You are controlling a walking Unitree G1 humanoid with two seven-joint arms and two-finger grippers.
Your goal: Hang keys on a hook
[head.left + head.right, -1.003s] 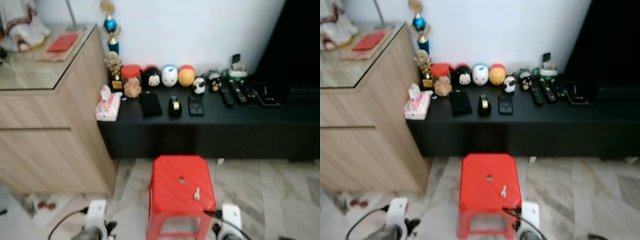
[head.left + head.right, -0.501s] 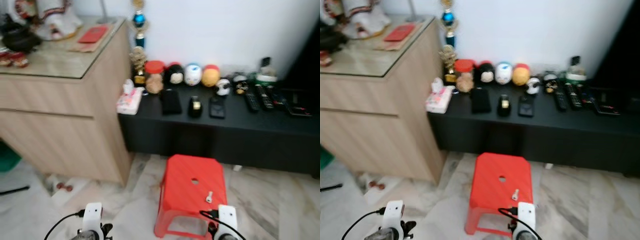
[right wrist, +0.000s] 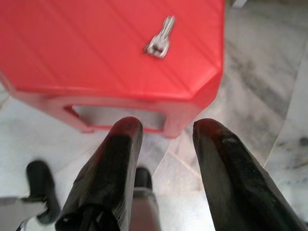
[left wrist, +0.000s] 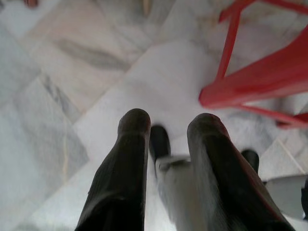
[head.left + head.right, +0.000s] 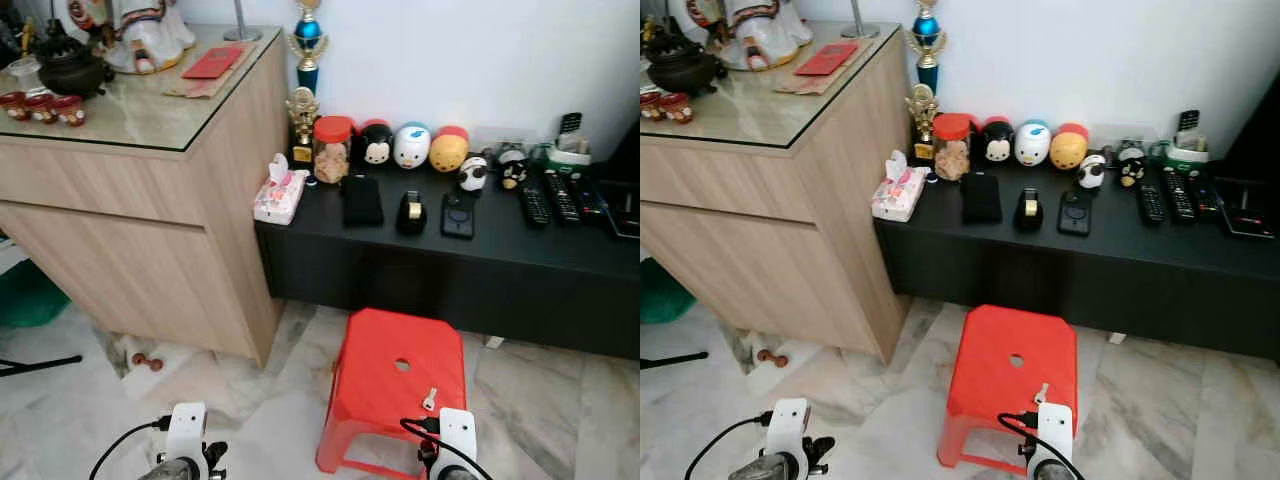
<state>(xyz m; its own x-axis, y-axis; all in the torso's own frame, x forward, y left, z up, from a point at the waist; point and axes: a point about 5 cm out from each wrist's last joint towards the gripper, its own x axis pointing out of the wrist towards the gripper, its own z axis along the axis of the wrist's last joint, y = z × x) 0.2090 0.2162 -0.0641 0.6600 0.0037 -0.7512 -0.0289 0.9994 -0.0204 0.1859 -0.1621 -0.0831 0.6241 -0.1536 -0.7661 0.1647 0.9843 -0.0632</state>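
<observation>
1. While I stand on the marble floor (image 5: 80,420), a red stool (image 5: 395,385) sits straight ahead at my twelve o'clock, close to my feet.
2. On the stool's seat lie the keys (image 5: 429,399), toward its near edge at about five o'clock from the small hole (image 5: 402,365) in the middle.
3. My right gripper (image 3: 166,127) hangs low over the floor just short of the stool's near edge, its two black fingers spread apart with nothing between them; the keys (image 3: 161,41) lie on the red seat beyond its fingertips.
4. My left gripper (image 4: 168,120) hangs idle at my side above the marble, fingers parted and empty, with a stool leg (image 4: 228,45) nearby.
5. Past the stool, a low black cabinet (image 5: 450,260) runs along the wall, carrying a tissue pack (image 5: 279,193), round toy figures (image 5: 412,146), a jar (image 5: 331,148) and several remotes (image 5: 560,195).
6. At ten o'clock stands a taller wooden cabinet (image 5: 150,250) with a glass top.
</observation>
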